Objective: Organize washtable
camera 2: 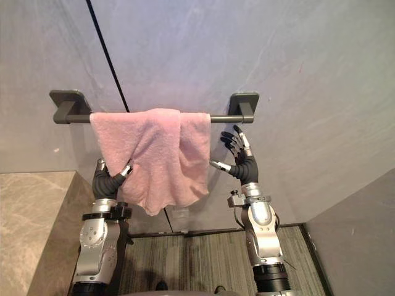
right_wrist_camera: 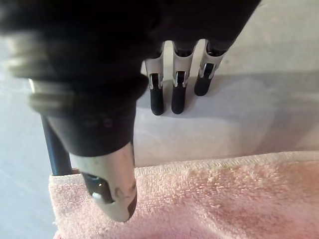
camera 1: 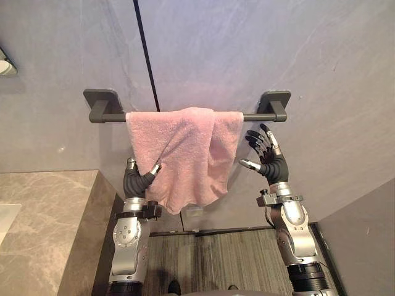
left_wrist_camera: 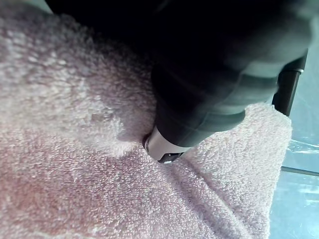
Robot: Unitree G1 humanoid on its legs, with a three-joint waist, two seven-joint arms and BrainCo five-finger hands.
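On one rail (camera 1: 256, 116): one pink towel (camera 1: 185, 154), left hand (camera 1: 139, 180) pinching; right hand (camera 1: 271, 163) splayed.

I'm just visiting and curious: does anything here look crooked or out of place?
The pink towel hangs askew on the dark towel bar: bunched, folds overlapping, bottom edge uneven. The left hand pinches its left edge; the right hand is open beside it.

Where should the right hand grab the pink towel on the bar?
Probably pinch the towel by its hanging right edge, coming from the right, where the open right hand is. That edge hangs free below the bar, while the left hand pinches the other side.
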